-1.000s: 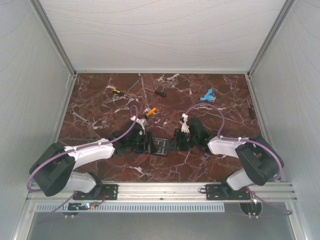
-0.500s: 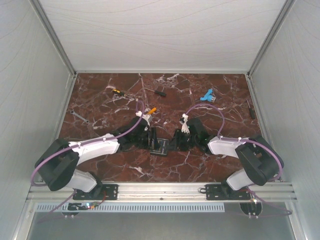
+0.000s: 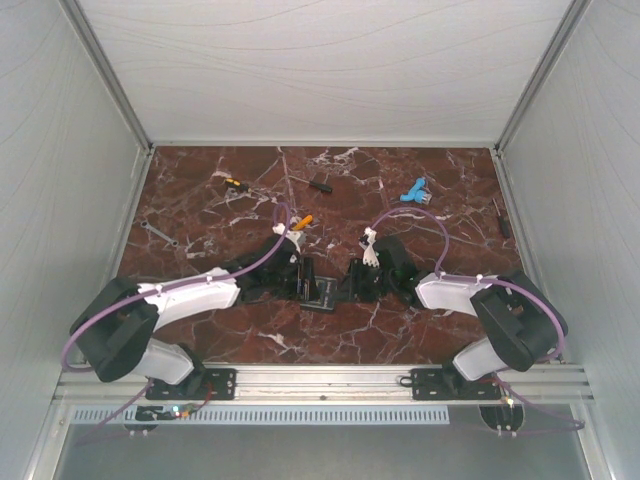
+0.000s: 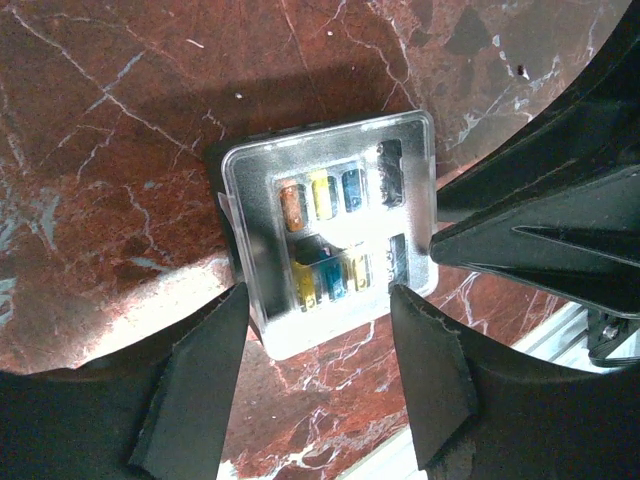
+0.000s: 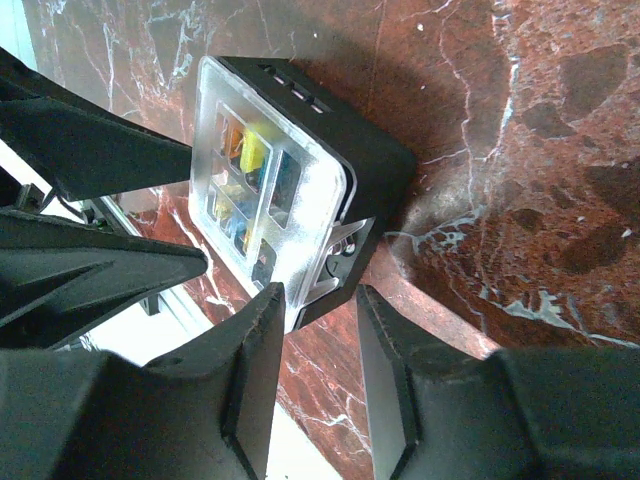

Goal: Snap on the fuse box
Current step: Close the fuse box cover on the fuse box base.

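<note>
The black fuse box [image 3: 322,294] lies on the marble between my two grippers, with its clear lid [image 4: 252,205] lying on top and coloured fuses showing through. My left gripper [image 4: 319,292] hovers open over the near edge of the lid, its fingertips [image 4: 238,300] narrower apart than the box. In the right wrist view the fuse box [image 5: 378,165] pokes one corner between the tips of my right gripper [image 5: 318,292], which is shut on that corner. From above, the left gripper [image 3: 303,280] partly covers the box and the right gripper [image 3: 350,283] meets it from the right.
Small tools lie farther back: a yellow-handled screwdriver [image 3: 232,183], a black one [image 3: 320,184], an orange-handled one [image 3: 303,221], a blue part [image 3: 413,190], a wrench [image 3: 158,233] at left. Metal walls enclose the table; the rail [image 3: 320,380] runs along the near edge.
My left arm has reached right and forward, bringing its gripper from beside the fuse box to over its left part. The right gripper and the box have stayed put.
</note>
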